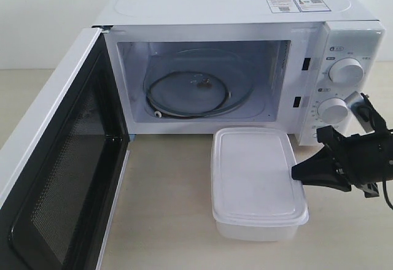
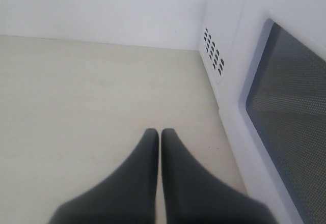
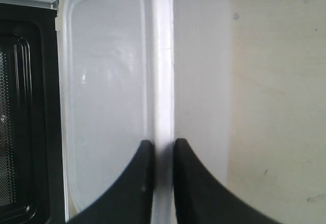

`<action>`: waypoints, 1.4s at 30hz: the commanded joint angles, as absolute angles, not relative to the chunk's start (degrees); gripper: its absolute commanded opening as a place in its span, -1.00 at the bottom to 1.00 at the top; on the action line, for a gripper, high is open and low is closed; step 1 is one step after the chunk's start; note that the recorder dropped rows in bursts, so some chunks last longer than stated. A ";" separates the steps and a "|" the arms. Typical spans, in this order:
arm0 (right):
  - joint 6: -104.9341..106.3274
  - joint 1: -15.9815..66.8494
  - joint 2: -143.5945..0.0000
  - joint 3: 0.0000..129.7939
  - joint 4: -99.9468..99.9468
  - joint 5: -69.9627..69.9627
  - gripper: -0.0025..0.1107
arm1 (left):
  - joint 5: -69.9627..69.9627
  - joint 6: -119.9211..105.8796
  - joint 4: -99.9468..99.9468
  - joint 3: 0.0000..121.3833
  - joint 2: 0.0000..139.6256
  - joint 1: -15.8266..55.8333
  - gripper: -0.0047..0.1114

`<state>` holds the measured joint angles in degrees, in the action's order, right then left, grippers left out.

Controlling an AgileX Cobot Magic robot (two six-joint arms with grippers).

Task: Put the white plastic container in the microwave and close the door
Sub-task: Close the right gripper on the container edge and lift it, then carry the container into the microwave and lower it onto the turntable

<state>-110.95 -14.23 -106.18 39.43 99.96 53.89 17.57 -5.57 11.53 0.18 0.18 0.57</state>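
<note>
My right claw (image 1: 296, 173) is pinching the rim on the right edge of the container (image 1: 255, 178). One finger is on the lid side and one on the wall side, clamped shut on it. The container is sitting on the counter (image 1: 166, 202) right in front of the microwave (image 1: 233, 6), a bit right of the middle of the opening, with its far end just beside the front sill. The door (image 1: 55, 178) is hanging wide open on the left, so the mouth is standing clear, with bare counter running between door and container. My left claw (image 2: 159, 132) is sitting closed on nothing, near the door's outer face. The frosted lid is hiding whatever's inside the container, so I can't tell. The door's lower end is getting cut off by the frame. A glass tray (image 1: 190, 89) is lying in the cavity.
</note>
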 commanded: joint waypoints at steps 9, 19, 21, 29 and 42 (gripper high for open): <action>-110.00 -14.13 -103.44 39.38 99.95 59.40 -0.96 | 17.44 -5.57 11.50 0.00 0.00 0.68 -0.84; -111.64 -14.13 -92.24 35.52 99.95 57.95 -0.96 | 17.44 -5.57 11.50 0.00 0.00 0.68 -0.84; -111.64 -14.13 -90.64 33.27 99.95 56.16 -0.96 | 17.44 -5.57 11.50 0.00 0.00 0.68 -0.84; -99.60 -12.67 -89.23 22.02 78.30 57.51 -0.96 | 17.44 -5.57 11.50 0.00 0.00 0.68 -0.84; -81.86 17.14 -89.23 15.46 21.28 56.47 -0.96 | 17.44 -5.57 11.50 0.00 0.00 0.68 -0.84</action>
<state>-85.61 11.42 -89.83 15.82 34.51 55.96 17.57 -5.57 11.53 0.18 0.18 0.57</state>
